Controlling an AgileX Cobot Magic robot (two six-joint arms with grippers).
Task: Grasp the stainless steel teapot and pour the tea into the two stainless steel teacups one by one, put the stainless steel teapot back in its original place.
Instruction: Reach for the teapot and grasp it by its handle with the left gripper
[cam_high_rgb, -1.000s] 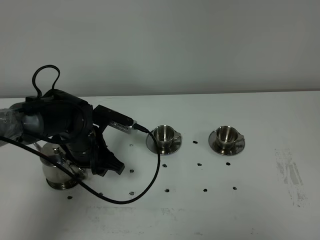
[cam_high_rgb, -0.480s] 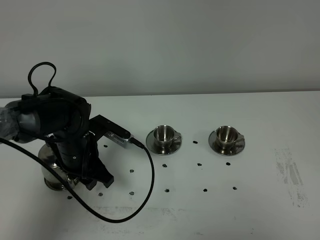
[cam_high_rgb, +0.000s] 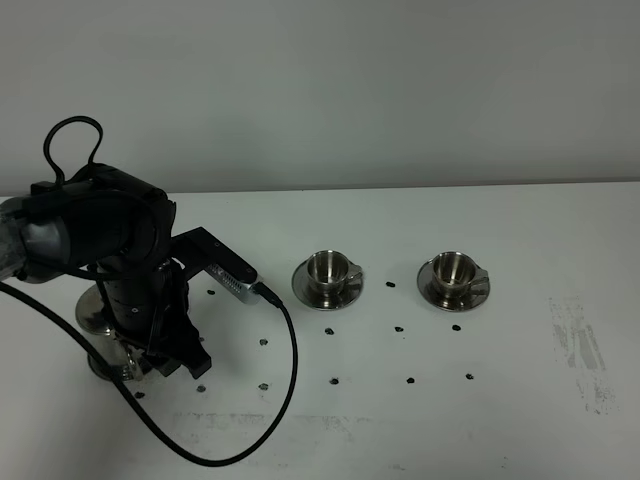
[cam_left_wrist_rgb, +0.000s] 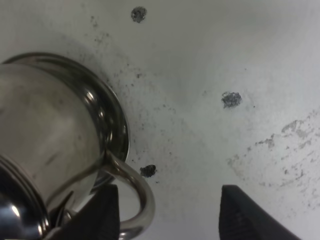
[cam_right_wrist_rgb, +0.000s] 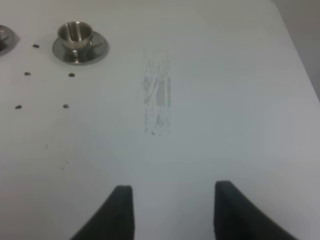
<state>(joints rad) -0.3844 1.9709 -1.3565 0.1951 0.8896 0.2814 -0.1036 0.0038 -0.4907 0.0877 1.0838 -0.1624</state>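
Soft, even light leaves the white bench (cam_high_rgb: 520, 230) bright, with only faint shadows. Glints streak the stainless steel teapot (cam_left_wrist_rgb: 45, 135), whose nearest part blurs in the left wrist view.

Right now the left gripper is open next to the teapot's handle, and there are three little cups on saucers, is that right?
Not quite: there are two little cups, not three. The high view shows only a first teacup and a second teacup. The rest holds: the left wrist view shows the left gripper open next to the handle of the teapot.
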